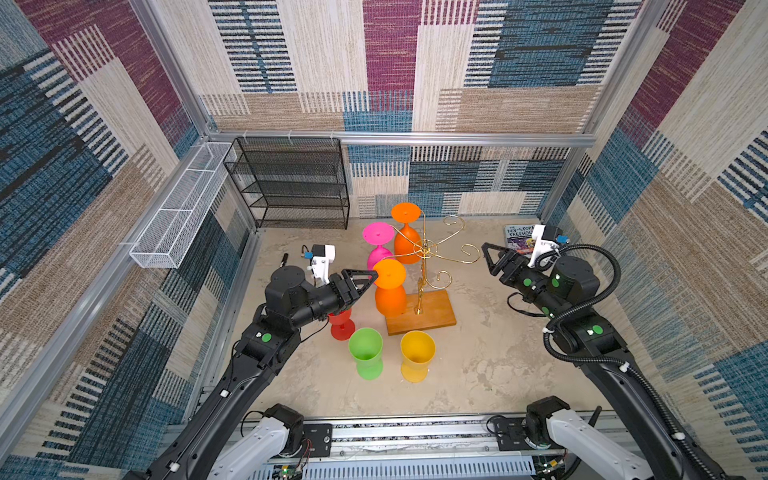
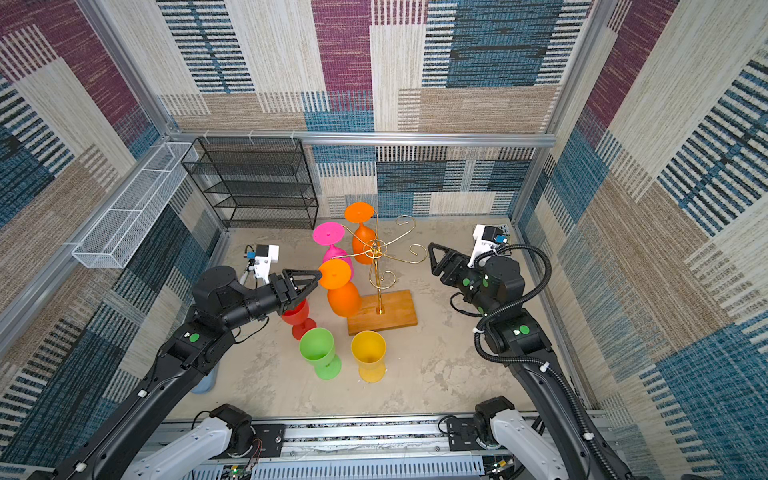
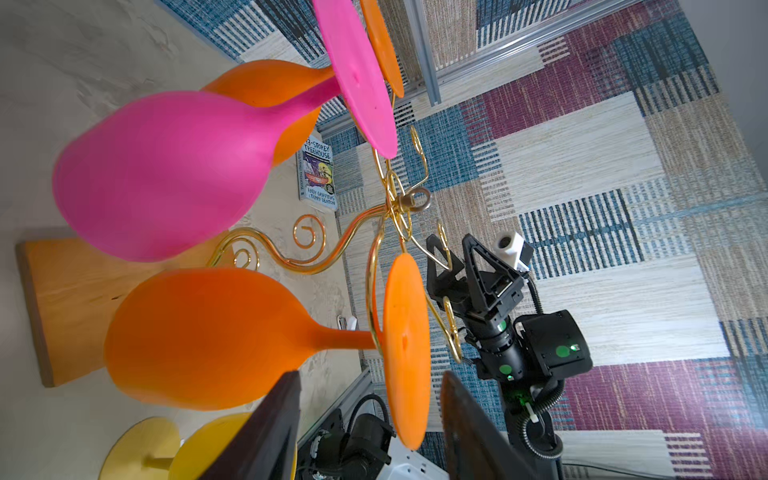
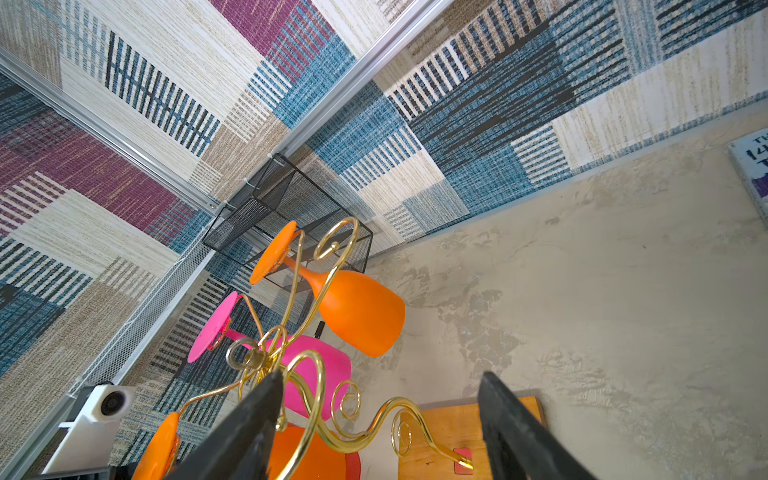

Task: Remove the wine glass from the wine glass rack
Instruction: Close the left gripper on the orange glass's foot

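My left fingers [image 3: 266, 432] are roughly half apart, one on each side of the foot of the nearer orange wine glass [image 1: 390, 291]. Gaps show on both sides, no grip. That glass hangs upside-down on the wine glass rack [image 1: 432, 311], centre of both top views. My right fingers [image 4: 515, 436] are spread wide and empty, right of the rack. The pink wine glass [image 1: 377, 239] and farther orange wine glass [image 1: 405, 237] hang too. The green wine glass [image 1: 365, 351], yellow wine glass [image 1: 417, 353] and red wine glass [image 1: 341, 328] stand on the counter [image 1: 478, 365], lower centre.

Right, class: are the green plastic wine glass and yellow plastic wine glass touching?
Apart: both top views show bare table between the green glass and yellow glass.
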